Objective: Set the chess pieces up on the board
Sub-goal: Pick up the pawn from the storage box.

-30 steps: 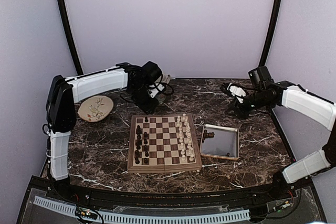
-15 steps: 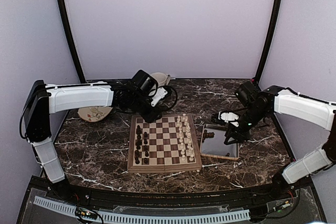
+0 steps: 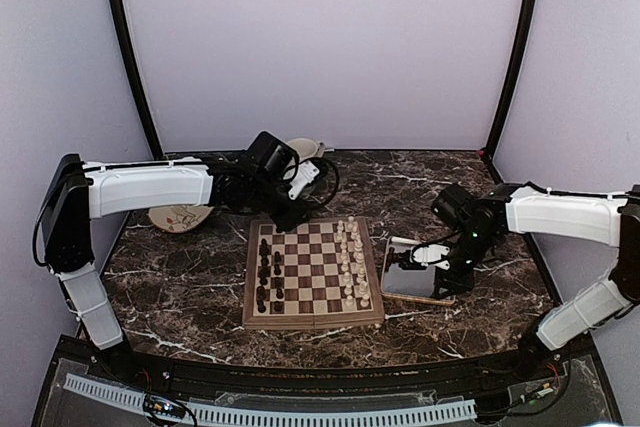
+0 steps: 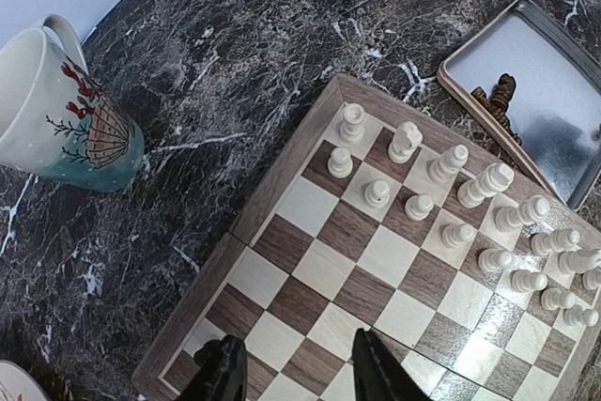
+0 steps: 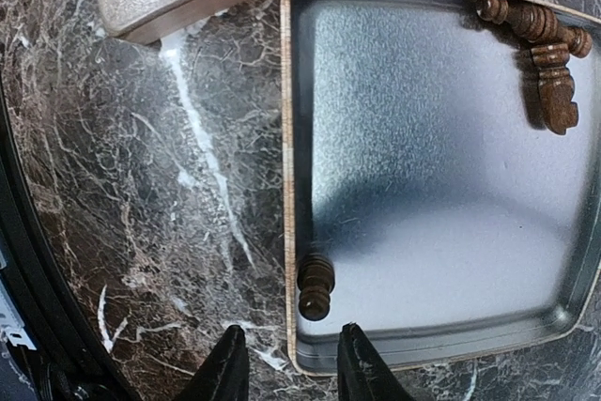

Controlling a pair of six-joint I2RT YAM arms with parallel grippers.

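Inside the metal tray [image 5: 289, 138], beside the board's right edge, lie dark brown chess pieces [image 5: 543, 33]: a small cluster on its side in one corner, and a lone piece [image 5: 315, 288] against the opposite wall. The right pincer [image 5: 293, 365] hangs just above that wall near the lone piece, fingers parted and gripping nothing. A painted mug [image 4: 66, 115] stands upright off the board's far corner; its inside cannot be seen.

The board [image 3: 313, 319] lies flat on a dark marbled surface [image 3: 190, 277] with pale lilac walls behind. Dark chessmen [image 3: 268, 272] fill its left files and cream chessmen [image 3: 350, 262] its right files. The left pincer [image 4: 300, 373] hovers over the board's far squares, released and empty. A decorated plate [image 3: 180, 215] sits at far left, partly hidden by the left arm.
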